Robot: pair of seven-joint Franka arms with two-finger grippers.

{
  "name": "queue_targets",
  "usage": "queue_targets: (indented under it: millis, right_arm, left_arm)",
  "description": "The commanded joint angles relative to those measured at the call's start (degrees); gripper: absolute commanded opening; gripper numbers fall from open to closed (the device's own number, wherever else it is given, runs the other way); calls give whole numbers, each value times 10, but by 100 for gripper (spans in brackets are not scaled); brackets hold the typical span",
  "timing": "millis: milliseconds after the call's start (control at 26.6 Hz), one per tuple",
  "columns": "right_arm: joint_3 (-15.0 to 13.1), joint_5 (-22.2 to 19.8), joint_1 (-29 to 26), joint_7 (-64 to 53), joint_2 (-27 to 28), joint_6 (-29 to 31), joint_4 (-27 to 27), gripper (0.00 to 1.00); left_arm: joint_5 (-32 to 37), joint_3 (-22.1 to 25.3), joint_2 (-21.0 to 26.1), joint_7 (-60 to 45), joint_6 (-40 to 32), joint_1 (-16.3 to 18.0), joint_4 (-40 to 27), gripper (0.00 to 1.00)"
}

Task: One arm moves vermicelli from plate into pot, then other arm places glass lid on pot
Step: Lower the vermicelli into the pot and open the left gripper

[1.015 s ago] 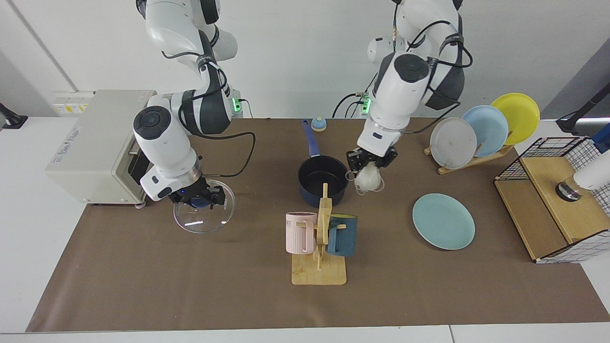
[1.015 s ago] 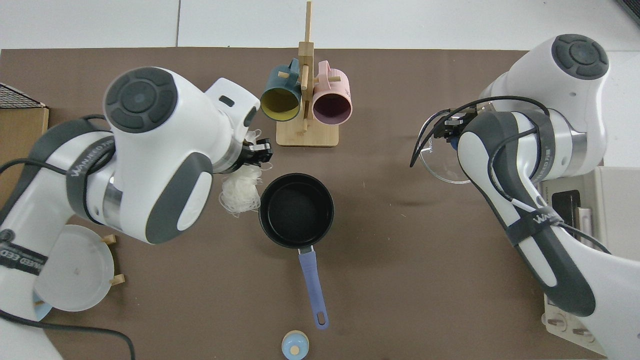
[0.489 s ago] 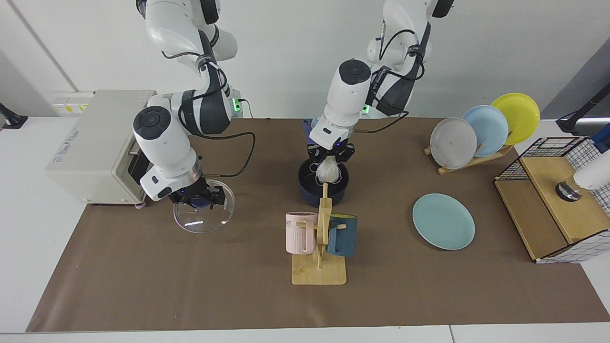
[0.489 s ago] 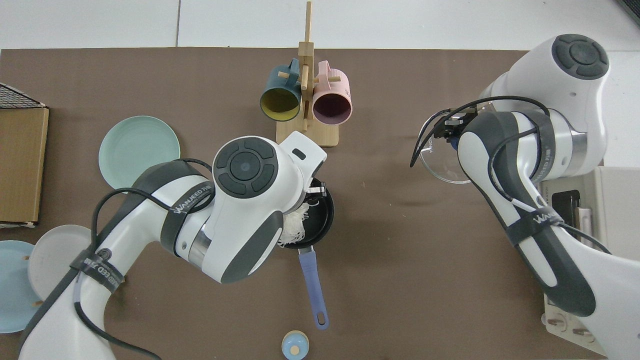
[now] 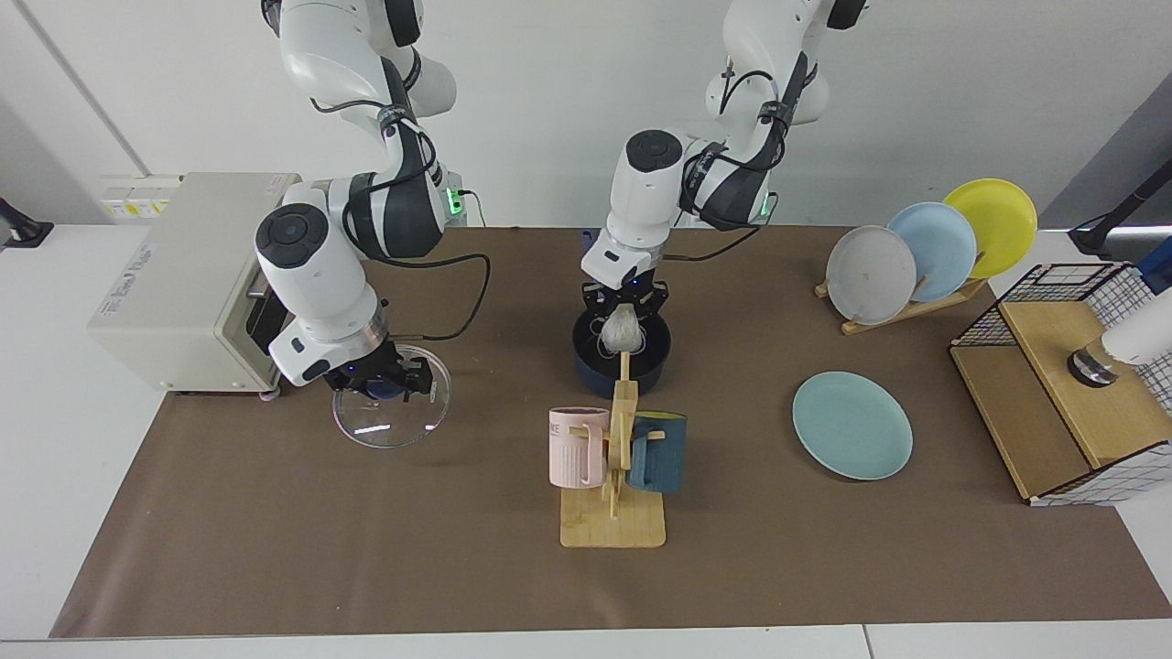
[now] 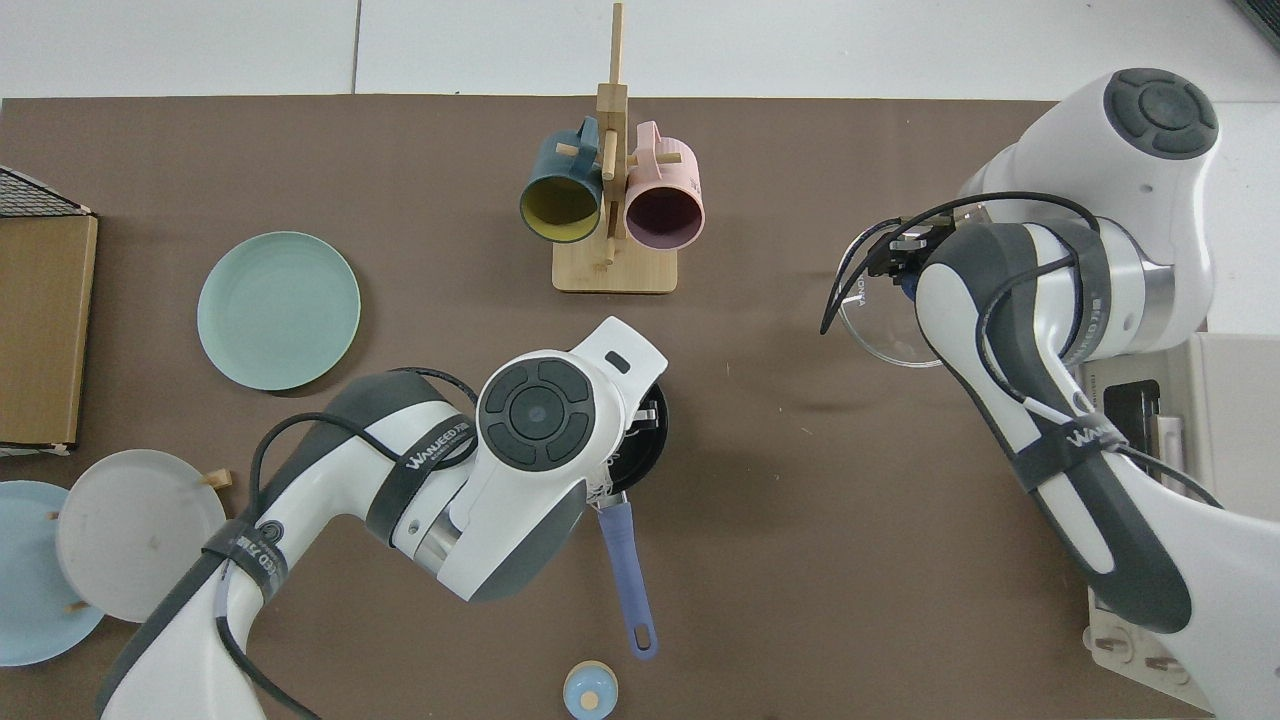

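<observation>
Holding vermicelli (image 5: 622, 328) over the pot (image 5: 623, 352), left gripper (image 5: 624, 307) fingers pinched on it; next I release. Right gripper (image 5: 385, 378) waits at 9 o'clock, clamped on the glass lid (image 5: 391, 410).

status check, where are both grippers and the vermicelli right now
Left gripper over pot, shut on vermicelli. Right gripper shut on glass lid, waiting. Plate bare. Nothing in the way.

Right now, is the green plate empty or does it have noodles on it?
Empty. The plate is bare; the left gripper holds the vermicelli over the pot.
</observation>
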Motion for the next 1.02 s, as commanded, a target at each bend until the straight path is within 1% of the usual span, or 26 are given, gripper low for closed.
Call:
queue_targets:
  millis: [0,414,677,789,827,865,902,940,977]
  right_arm:
    - [4,10,-7,-12,-19,-2,-17,0]
    - [4,10,-7,-11,-19,-2,-17,0]
    - [4,10,-7,-11,-19,-2,-17,0]
    - [4,10,-7,-11,-19,-2,-17,0]
    - [4,10,-7,-11,-19,-2,-17,0]
    - [4,10,-7,-11,-19,-2,-17,0]
    - [4,10,-7,-11,-19,-2,-17,0]
    - [4,10,-7,-11,-19,-2,-17,0]
    - [4,10,-7,-11,-19,-2,-17,0]
  left_arm:
    - [23,2,9,-8,27,12,-11,0]
    - [23,4,14,-1,34,22,-13,0]
    - [23,9,46,-9,60,25,-9,0]
    - [20,8,48,-18,64,23,-8,0]
    - [20,8,49,-24,64,23,-7,2]
    - [20,8,49,-31,65,22,-7,6]
    - [19,8,49,-36,67,23,-7,16]
    - [17,9,49,-39,68,24,-7,40]
    - [18,9,49,-40,67,26,-5,83]
